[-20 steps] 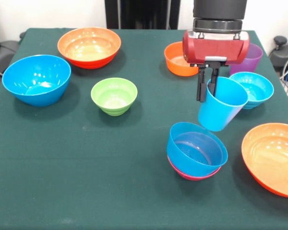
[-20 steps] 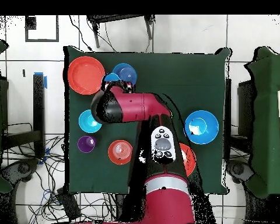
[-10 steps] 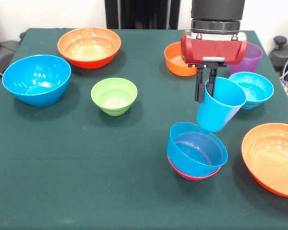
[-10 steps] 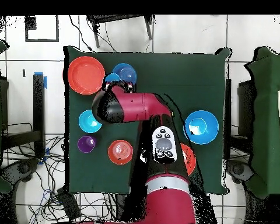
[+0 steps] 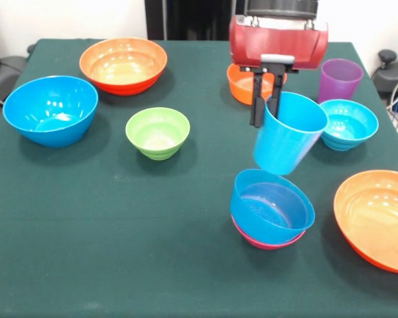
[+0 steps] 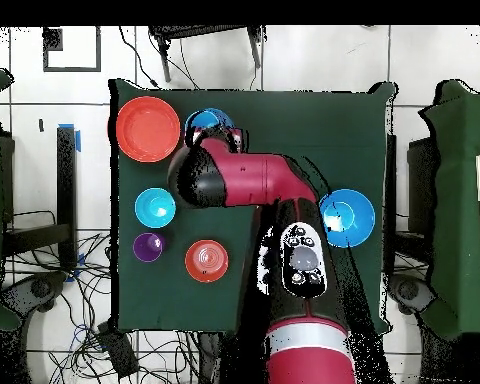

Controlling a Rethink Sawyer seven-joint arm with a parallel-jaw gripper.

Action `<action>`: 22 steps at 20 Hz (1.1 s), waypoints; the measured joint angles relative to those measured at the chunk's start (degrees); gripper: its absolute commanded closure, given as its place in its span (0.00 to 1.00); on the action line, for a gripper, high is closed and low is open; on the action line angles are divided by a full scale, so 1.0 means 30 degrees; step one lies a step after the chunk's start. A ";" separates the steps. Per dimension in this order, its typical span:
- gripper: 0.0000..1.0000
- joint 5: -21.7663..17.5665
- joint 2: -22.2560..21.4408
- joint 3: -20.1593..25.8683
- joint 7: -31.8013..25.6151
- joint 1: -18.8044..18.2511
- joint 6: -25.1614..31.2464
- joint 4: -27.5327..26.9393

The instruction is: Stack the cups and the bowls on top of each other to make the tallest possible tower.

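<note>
My gripper [image 5: 265, 114] is shut on the rim of the light blue cup [image 5: 288, 138], one finger outside the wall and one inside. The cup hangs tilted in the air, just above and behind the blue bowl [image 5: 272, 207]. That bowl sits nested in a pink bowl [image 5: 265, 242], and the two form the low tower. The purple cup [image 5: 339, 79] stands upright at the back right. In the overhead view the arm [image 6: 254, 185] covers part of the held cup, and only part of the tower's blue bowl [image 6: 210, 122] shows.
A cyan bowl [image 5: 349, 123] and a small orange bowl [image 5: 241, 83] lie near the purple cup. A large orange bowl [image 5: 377, 217] sits at the right edge. A green bowl [image 5: 158, 132], a big blue bowl [image 5: 50, 109] and another orange bowl [image 5: 123, 63] stand on the left.
My gripper has risen and moved left in the front view with the light blue cup, which now hangs nearer over the blue bowl. The purple cup is uncovered.
</note>
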 measured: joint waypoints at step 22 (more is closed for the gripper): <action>1.00 -0.0067 -0.0269 0.0033 0.0000 -0.0170 0.0000 0.0003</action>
